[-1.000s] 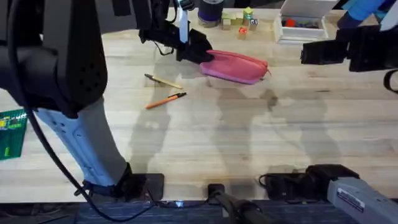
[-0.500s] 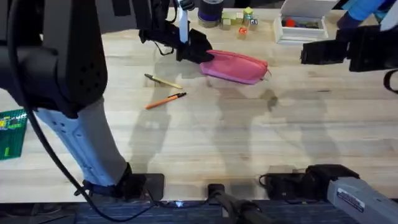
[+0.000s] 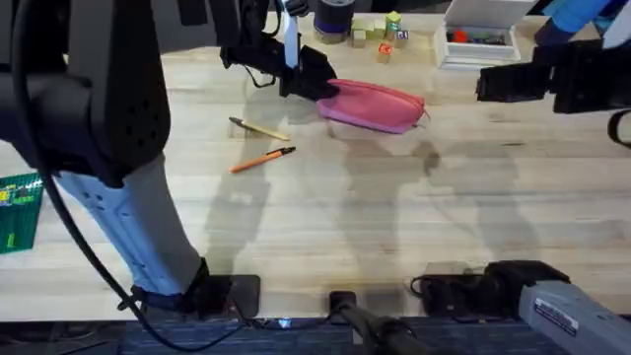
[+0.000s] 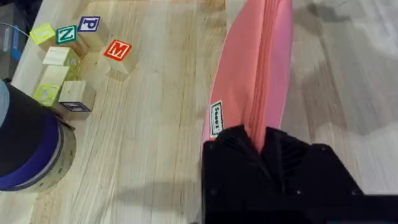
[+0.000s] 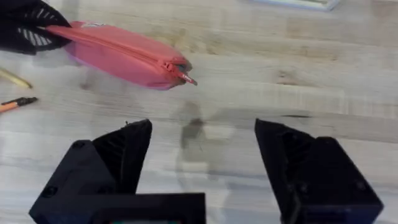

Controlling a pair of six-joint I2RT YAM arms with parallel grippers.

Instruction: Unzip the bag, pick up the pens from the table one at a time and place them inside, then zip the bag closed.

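The pink bag [image 3: 375,105] lies on the table [image 3: 394,217] toward the far side, its zipper closed with the pull [image 5: 180,73] at its right end. My left gripper [image 4: 264,146] is shut on the bag's left end [image 4: 258,74]; from overhead it is the black mass [image 3: 314,81] there. Two pens lie left of the bag: the tan-yellow one [image 3: 258,128] and the orange one [image 3: 263,159] nearer me. My right gripper [image 5: 202,134] hovers open above the table, right of the bag [image 5: 121,53], with nothing between its fingers; overhead it is at the far right [image 3: 527,84].
Lettered wooden blocks [image 3: 380,35] and a purple cylinder [image 3: 333,18] stand behind the bag, also seen as blocks [image 4: 68,56] and cylinder [image 4: 25,149]. A white tray [image 3: 478,39] sits at the back right. A green packet [image 3: 18,212] lies at the left edge.
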